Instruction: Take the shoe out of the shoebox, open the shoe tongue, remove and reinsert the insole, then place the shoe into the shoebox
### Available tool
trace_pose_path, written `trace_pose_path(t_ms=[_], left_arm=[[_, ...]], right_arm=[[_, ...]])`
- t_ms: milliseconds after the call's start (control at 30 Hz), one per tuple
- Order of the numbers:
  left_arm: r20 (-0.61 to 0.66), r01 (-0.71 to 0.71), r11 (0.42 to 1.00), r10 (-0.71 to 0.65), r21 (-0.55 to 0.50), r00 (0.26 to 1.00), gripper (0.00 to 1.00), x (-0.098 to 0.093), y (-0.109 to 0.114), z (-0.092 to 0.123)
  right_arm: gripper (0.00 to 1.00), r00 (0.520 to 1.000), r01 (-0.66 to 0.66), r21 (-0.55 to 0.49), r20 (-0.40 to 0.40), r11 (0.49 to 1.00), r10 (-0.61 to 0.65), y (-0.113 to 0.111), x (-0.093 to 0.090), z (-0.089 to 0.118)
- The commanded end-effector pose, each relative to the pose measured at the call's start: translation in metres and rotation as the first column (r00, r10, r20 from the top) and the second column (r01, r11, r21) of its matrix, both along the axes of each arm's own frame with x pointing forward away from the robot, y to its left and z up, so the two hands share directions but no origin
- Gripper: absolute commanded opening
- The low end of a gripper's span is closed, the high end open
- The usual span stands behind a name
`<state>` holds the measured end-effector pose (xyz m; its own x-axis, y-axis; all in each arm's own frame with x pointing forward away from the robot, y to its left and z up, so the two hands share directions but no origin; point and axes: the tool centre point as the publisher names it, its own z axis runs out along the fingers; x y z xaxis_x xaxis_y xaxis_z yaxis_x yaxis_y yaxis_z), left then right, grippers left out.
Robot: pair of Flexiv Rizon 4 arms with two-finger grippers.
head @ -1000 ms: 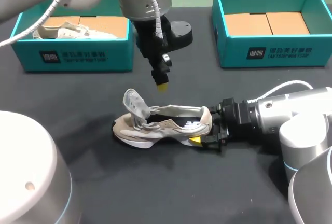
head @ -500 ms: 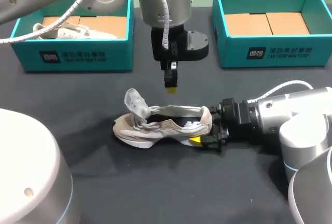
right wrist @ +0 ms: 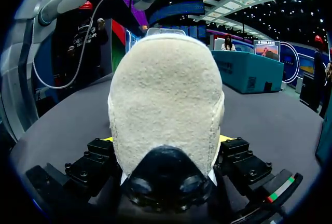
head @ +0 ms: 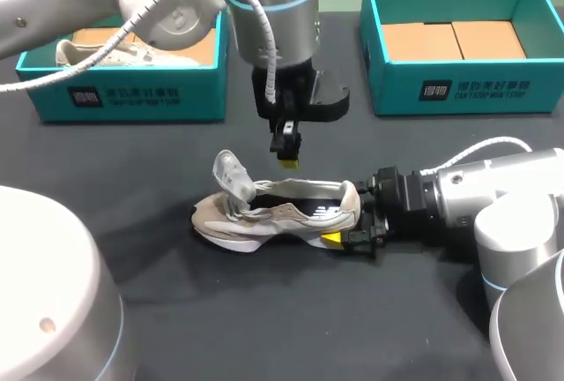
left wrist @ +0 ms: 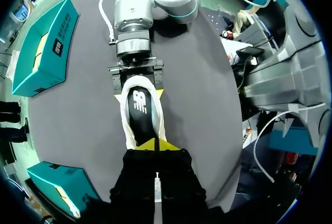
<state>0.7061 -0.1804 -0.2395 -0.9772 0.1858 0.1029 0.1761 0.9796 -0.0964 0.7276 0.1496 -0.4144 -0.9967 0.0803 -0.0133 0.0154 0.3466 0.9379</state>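
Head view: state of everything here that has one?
shoe, upright on the table, out of the boxes
tongue, pulled up, open
insole, in the shoe
left hand, shut, empty, above the shoe's opening
right hand, shut on the shoe's heel
left shoebox, open, second shoe inside
right shoebox, open, no shoe inside

Dark counter [head: 264, 310] spreading under everything. Spare pale shoe [head: 110, 51] lying inside the left-hand teal box [head: 123, 99]. Tan cardboard flaps [head: 451, 41] lining the floor of the right-hand teal box [head: 458, 94].
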Motion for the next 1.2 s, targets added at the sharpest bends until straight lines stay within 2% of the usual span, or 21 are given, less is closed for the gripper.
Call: trace_pose_path(t_ms=[33,167,500,900,1200], left_arm=[[-0.048,0.023,0.999,-0.022,0.034,0.999,0.0,0.013,-0.032,-0.046],[-0.072,0.051,0.997,-0.048,0.051,0.996,0.0,0.011,-0.038,-0.064],[-0.072,0.051,0.997,-0.048,0.051,0.996,0.0,0.011,-0.038,-0.064],[-0.078,0.046,0.997,-0.041,0.058,0.996,0.0,0.004,-0.04,-0.111],[-0.104,0.011,0.995,-0.001,0.095,0.995,0.0,0.002,-0.027,-0.126]], right_arm=[[0.0,1.0,-0.001,-0.004,-0.001,1.0,0.001,0.002,-0.001,-0.002],[0.0,1.0,-0.001,-0.004,-0.001,1.0,0.001,0.002,-0.001,-0.002],[0.0,1.0,-0.001,-0.004,-0.001,1.0,0.001,0.002,-0.001,-0.002],[0.0,1.0,-0.001,-0.004,-0.001,1.0,0.001,0.002,-0.001,-0.002],[0.0,1.0,-0.001,-0.004,-0.001,1.0,0.001,0.002,-0.001,-0.002]])
